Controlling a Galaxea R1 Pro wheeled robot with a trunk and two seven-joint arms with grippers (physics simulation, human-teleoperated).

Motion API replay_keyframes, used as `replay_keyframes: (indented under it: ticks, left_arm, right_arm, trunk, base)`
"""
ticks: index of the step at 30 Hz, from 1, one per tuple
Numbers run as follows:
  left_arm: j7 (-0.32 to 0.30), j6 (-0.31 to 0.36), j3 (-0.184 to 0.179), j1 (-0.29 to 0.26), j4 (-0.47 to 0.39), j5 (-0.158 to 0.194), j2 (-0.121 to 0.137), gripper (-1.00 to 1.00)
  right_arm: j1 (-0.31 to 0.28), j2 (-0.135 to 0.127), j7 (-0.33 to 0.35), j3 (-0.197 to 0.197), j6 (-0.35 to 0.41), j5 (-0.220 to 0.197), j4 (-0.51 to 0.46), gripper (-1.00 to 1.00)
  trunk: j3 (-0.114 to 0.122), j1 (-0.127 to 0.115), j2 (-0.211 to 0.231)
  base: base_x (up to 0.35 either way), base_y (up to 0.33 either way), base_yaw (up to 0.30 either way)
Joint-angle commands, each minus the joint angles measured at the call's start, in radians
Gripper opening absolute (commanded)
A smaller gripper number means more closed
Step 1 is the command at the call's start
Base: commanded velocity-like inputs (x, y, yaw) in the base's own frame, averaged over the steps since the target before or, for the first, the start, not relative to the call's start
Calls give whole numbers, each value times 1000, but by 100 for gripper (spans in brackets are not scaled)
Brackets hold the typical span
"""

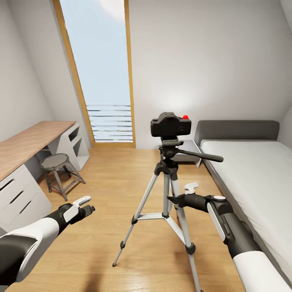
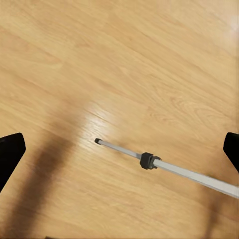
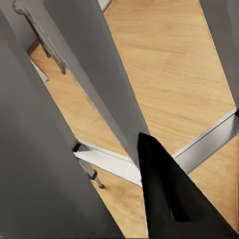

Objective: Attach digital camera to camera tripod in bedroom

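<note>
The black digital camera (image 1: 171,125), red button on top, sits on the head of the camera tripod (image 1: 167,190), which stands on the wood floor mid-room with its pan handle pointing right. My right gripper (image 1: 180,194) is open, right against the tripod's upper legs just to their right. In the right wrist view the grey legs (image 3: 99,74) loom very close, with one dark finger (image 3: 169,194) in front of them. My left gripper (image 1: 86,205) hangs open and empty left of the tripod. Its fingertips (image 2: 10,152) are spread wide above a leg (image 2: 169,167) and the floor.
A wooden desk (image 1: 24,146) with white drawers runs along the left wall, a round stool (image 1: 56,162) beside it. The low grey bed (image 1: 251,170) lies at the right, a small nightstand (image 1: 190,150) behind the tripod. A tall window (image 1: 101,69) is at the back.
</note>
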Motion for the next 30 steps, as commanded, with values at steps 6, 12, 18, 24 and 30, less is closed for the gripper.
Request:
replay_keyframes:
  ticks: [6, 12, 18, 24, 30]
  left_arm:
    - [6, 6, -8, 0, -2, 12, 0, 100]
    - [6, 6, -8, 0, 1, 12, 0, 100]
    - [6, 6, -8, 0, 5, 12, -1, 100]
    - [6, 6, -9, 0, 6, 12, -1, 100]
    - [8, 6, -9, 0, 8, 11, -1, 100]
  right_arm:
    - [-1, -2, 2, 1, 6, 31, -1, 100]
    - [-1, -2, 1, 1, 6, 35, 0, 100]
    - [-1, -3, 1, 1, 6, 47, 0, 100]
    - [-1, -4, 0, 1, 5, 73, 0, 100]
    - [-1, -4, 1, 1, 5, 83, 1, 100]
  trunk:
    - [-2, 1, -2]
    - [-2, 1, -2]
    - [-2, 1, -2]
    - [-2, 1, -2]
    - [-2, 1, -2]
  base:
    - [0, 0, 0]
    - [0, 0, 0]
    - [0, 0, 0]
    - [0, 0, 0]
    - [-1, 0, 0]
